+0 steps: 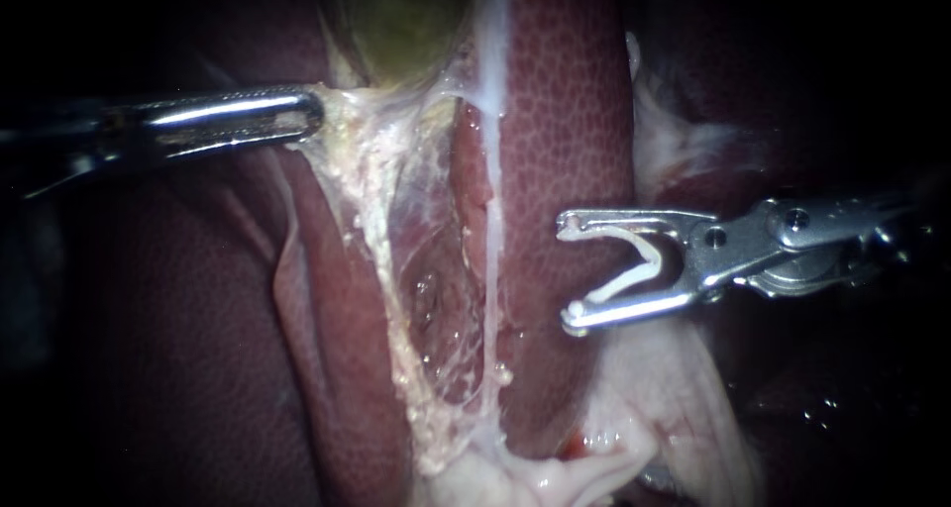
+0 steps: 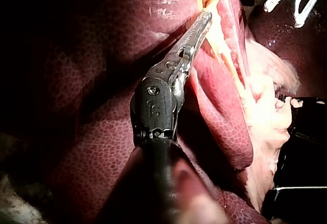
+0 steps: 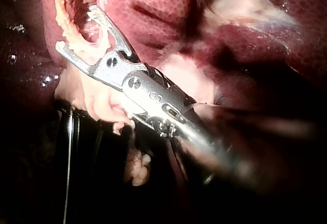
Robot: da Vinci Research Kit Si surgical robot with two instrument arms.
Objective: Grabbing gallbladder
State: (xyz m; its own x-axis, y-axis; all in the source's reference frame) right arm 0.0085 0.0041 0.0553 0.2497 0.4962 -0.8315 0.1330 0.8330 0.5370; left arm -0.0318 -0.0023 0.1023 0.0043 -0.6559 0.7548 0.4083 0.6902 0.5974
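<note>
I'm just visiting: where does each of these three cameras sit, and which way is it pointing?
Endoscope: sits close over the tissue, facing the liver and gallbladder; left instrument enters from the left, right instrument from the right.
Left wrist: rides on the left arm, looking along its own shaft to jaws shut on pale tissue.
Right wrist: rides on the right arm, looking along its shaft to jaws holding a white clip.
Shared: endoscope and left wrist both show the right instrument and clip.

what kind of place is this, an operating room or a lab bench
Probably a surgical robot bench: a liver and greenish gallbladder lit close up, the left instrument at the gallbladder's edge, the right instrument holding a white clip.
</note>
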